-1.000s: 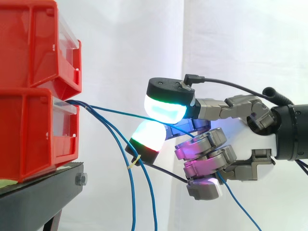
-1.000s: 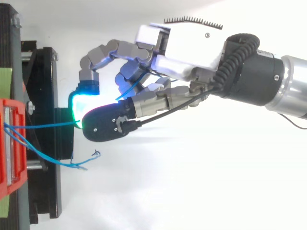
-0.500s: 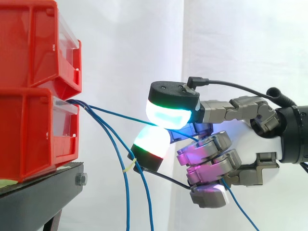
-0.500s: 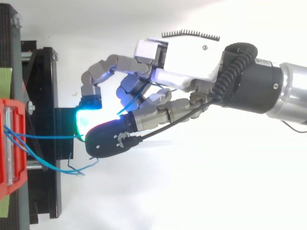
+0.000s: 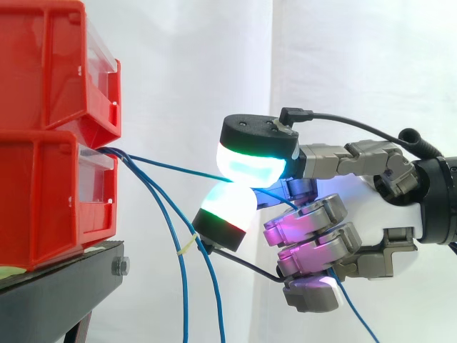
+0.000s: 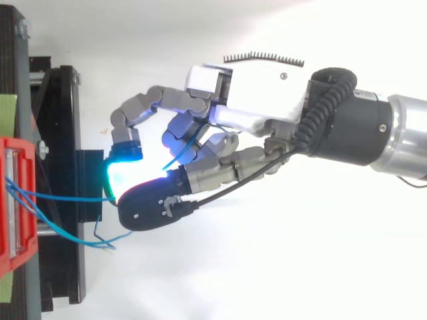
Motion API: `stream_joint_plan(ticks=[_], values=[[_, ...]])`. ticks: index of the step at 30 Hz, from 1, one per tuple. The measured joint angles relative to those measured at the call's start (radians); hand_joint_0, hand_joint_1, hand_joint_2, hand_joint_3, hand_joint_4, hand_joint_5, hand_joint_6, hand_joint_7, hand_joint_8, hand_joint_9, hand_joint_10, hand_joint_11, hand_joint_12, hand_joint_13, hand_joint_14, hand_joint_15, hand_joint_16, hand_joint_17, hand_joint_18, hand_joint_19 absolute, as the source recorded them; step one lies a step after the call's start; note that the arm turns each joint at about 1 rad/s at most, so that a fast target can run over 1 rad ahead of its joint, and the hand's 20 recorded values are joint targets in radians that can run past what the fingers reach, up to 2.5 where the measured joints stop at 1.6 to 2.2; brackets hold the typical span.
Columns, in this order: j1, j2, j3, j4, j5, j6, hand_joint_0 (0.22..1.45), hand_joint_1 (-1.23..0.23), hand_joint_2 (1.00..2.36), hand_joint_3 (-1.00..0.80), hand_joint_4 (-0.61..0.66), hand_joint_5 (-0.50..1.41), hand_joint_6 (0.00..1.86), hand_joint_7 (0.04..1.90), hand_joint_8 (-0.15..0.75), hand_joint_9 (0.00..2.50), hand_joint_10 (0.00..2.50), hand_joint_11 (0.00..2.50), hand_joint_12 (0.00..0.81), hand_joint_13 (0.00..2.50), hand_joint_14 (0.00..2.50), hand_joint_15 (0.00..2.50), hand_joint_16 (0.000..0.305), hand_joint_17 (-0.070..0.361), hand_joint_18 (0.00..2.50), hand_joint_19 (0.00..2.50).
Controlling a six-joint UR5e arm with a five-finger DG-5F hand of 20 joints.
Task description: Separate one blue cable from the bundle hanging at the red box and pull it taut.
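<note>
Two pads (image 5: 250, 166) of my hand (image 6: 257, 90) are clamped on one blue cable (image 5: 171, 168), with the other fingers curled behind. The cable runs nearly straight from the pinch to the red box (image 5: 50, 193) ahead (slack mostly gone, I judge). The rest of the bundle (image 5: 187, 245) hangs below my fingertips, out of the pinch.

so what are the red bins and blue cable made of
The red bins look like moulded plastic: glossy, smooth walls that catch the light. The blue cable is a thin flexible wire, seemingly in a smooth plastic sheath of even colour.
</note>
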Motion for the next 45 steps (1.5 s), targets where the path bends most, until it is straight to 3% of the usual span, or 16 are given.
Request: stream_joint_plan(ticks=[7, 14, 20, 26, 38, 45], values=[[0.001, 0.0, -0.001, 0.0, -0.002, 0.002, 0.77, -0.79, 1.03, -0.07, -0.22, -0.19, 0.89, 1.71, 0.277, 1.07, 1.58, 1.65, 0.377, 1.01, 1.83, 1.5, 0.046, 0.105, 1.13, 1.21], [0.003, 0.0, -0.004, 0.0, -0.007, 0.013, 0.78, -0.77, 1.03, -0.05, -0.22, -0.2, 0.91, 1.67, 0.29, 0.98, 2.21, 1.64, 0.388, 0.94, 2.14, 1.52, 0.044, 0.1, 1.16, 1.28], [0.005, 0.0, -0.021, 0.013, -0.012, 0.025, 0.78, -0.77, 1.03, -0.04, -0.2, -0.19, 0.91, 1.64, 0.298, 0.89, 2.5, 1.57, 0.383, 0.8, 2.5, 1.5, 0.039, 0.087, 1.28, 1.5], [0.007, 0.0, -0.025, 0.023, -0.012, 0.033, 0.78, -0.77, 1.03, -0.03, -0.18, -0.19, 0.92, 1.62, 0.31, 0.86, 2.5, 1.6, 0.402, 0.79, 2.5, 1.59, 0.035, 0.079, 1.45, 1.81], [0.009, 0.0, -0.026, 0.025, -0.014, 0.019, 0.79, -0.77, 1.03, -0.02, -0.15, -0.19, 0.92, 1.64, 0.316, 0.84, 2.5, 1.6, 0.42, 0.8, 2.5, 1.69, 0.038, 0.084, 1.36, 1.48], [0.009, 0.0, -0.026, 0.025, -0.01, -0.012, 0.79, -0.76, 1.03, -0.01, -0.16, -0.19, 0.92, 1.64, 0.318, 0.83, 2.5, 1.62, 0.42, 0.8, 2.5, 1.72, 0.038, 0.085, 1.35, 1.45]])
